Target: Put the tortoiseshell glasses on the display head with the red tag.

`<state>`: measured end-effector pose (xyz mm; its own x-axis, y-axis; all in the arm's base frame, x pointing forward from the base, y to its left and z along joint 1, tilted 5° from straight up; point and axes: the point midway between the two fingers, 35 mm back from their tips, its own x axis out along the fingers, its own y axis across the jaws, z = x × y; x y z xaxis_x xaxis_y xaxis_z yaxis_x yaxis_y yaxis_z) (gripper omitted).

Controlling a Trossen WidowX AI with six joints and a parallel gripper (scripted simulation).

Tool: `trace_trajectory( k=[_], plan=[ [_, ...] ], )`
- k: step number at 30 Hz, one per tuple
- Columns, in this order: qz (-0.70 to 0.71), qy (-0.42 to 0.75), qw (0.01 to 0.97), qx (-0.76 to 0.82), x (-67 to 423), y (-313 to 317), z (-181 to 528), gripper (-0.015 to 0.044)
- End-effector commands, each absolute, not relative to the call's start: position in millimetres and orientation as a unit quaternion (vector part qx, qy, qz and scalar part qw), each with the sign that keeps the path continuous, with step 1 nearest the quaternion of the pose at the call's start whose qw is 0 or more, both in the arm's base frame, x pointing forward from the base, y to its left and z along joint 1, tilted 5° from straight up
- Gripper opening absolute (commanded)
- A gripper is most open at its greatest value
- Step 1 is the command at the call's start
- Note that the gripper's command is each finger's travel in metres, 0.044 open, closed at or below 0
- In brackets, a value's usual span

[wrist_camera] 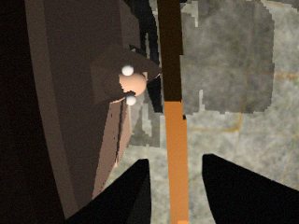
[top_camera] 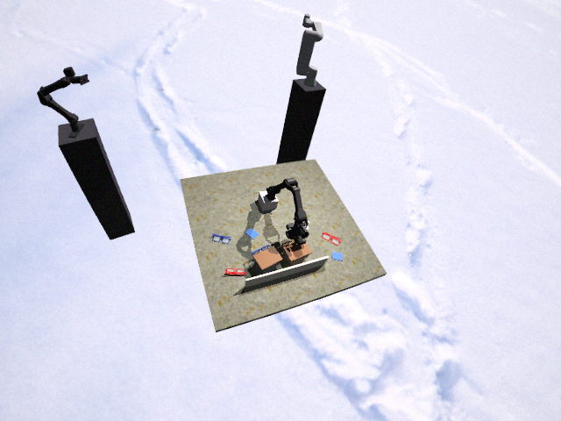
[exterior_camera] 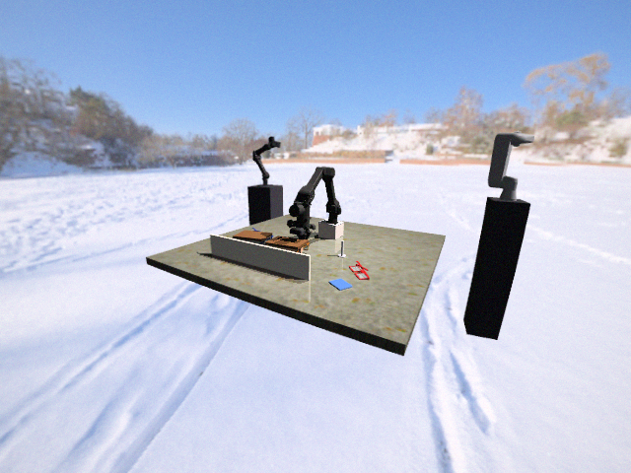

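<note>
Looks like I'm basically at the let-go step. From the wrist cam, the claw [wrist_camera: 176,168] is part-way open and gripping nothing. One arm of the tortoiseshell glasses [wrist_camera: 177,144] runs straight up between the fingers with a sliver of daylight on each side. That arm lies along the side of the brown head [wrist_camera: 63,100], past a peach lump that I think is the ear, but the view's too tight to be sure. I can't confirm the bridge is on the nose, that the far arm is seated, or that this head has the red tag.

For backing out, the head sits tight against one finger, with bare desk [wrist_camera: 249,69] on the other side. In the top view the second head [top_camera: 267,257] is just beside and a white board [top_camera: 285,274] is close behind both, so I'd go straight up.
</note>
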<state>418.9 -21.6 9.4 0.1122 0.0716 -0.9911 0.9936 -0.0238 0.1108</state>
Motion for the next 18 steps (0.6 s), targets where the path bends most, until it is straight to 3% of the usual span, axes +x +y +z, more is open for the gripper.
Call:
trace_trajectory(
  k=[1, 10, 18],
  plan=[
    [-0.462, 0.491, 0.498, 0.545, 421.1, -22.2, 19.1, 0.0108],
    [-0.477, 0.508, 0.481, 0.531, 419.0, -22.9, 40.4, 0.0108],
    [-0.478, 0.509, 0.480, 0.531, 383.2, -22.9, 46.3, 0.0108]
  ],
)
